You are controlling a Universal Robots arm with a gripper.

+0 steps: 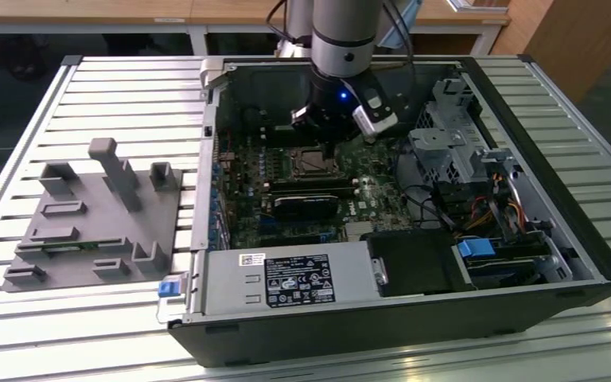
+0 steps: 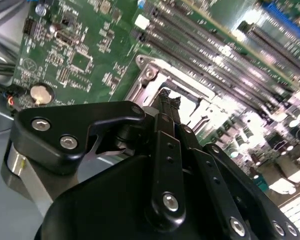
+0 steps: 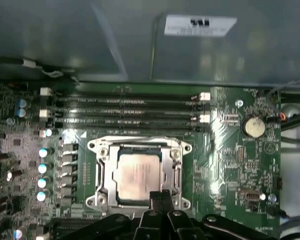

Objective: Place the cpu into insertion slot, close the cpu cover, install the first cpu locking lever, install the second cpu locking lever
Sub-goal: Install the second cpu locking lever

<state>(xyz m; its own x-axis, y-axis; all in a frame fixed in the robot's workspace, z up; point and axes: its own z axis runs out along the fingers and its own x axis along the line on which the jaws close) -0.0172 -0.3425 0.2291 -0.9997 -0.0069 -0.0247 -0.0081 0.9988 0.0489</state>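
Observation:
The cpu (image 3: 140,176) lies flat in the insertion slot (image 1: 311,161), its pale metal face showing. The silver cpu cover (image 3: 140,147) lies down around it, framing the chip through its cut-out centre. My gripper (image 3: 160,196) hangs just over the cover's edge with its two black fingers pressed together and nothing between them. In the second wrist view the shut fingertips (image 2: 169,98) point down at the cover (image 2: 140,85). In the exterior view the gripper (image 1: 332,146) reaches into the open computer case right above the socket. I cannot tell where the locking levers stand.
Long black memory slots (image 3: 125,107) run beside the socket, with a coin battery (image 3: 253,126) and a row of capacitors (image 3: 44,167) nearby. The case holds a power supply (image 1: 284,278) and a drive cage (image 1: 454,147). A grey fixture (image 1: 93,215) sits on the slatted table.

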